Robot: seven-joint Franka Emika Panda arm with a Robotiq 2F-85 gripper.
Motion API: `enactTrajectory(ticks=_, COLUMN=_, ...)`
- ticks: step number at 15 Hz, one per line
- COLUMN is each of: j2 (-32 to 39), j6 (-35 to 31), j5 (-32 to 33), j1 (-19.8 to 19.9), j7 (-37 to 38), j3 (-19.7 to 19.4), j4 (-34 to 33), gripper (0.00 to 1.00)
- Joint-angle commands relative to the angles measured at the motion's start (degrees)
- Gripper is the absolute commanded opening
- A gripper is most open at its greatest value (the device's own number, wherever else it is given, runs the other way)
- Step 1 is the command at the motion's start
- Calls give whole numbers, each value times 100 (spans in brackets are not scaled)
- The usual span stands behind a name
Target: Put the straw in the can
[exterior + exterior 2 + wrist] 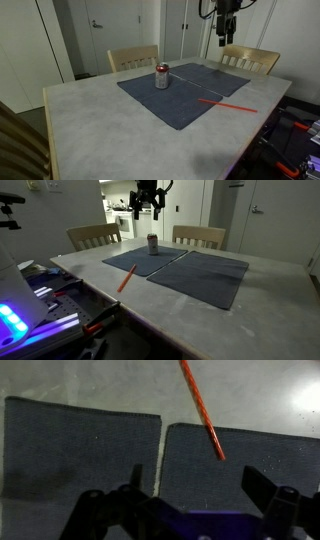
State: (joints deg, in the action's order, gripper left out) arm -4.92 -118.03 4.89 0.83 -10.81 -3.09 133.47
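Gripper: black two-finger gripper [227,22] aloft, jaws wide open, empty.
Straw: thin red-orange plastic straw [202,410] lies flat, tip on a dark grey cloth mat [262,455], well apart from the can.
Can: small silver-grey metal can [161,76], upright.
Approach: straddle the straw crosswise, pinch near one end.

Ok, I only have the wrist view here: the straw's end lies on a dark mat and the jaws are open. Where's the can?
Observer: The can stands upright on a dark mat, well apart from the straw.
Operator: How high is the gripper?
Observer: The gripper hangs high above the table, touching nothing.
Operator: Anything beyond the table?
Observer: Two wooden chairs stand at its far side.
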Motion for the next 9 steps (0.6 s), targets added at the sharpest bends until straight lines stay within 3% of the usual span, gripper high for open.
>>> enactTrajectory(ticks=1, j2=-5, j6=11, j5=-3, j1=31, j7=-1, j3=30, j4=-8, gripper=100)
enactTrajectory(ticks=9, j2=-90, j6=-958, j5=-100, j1=-136, j7=-98, j3=195, j4=549, gripper=100)
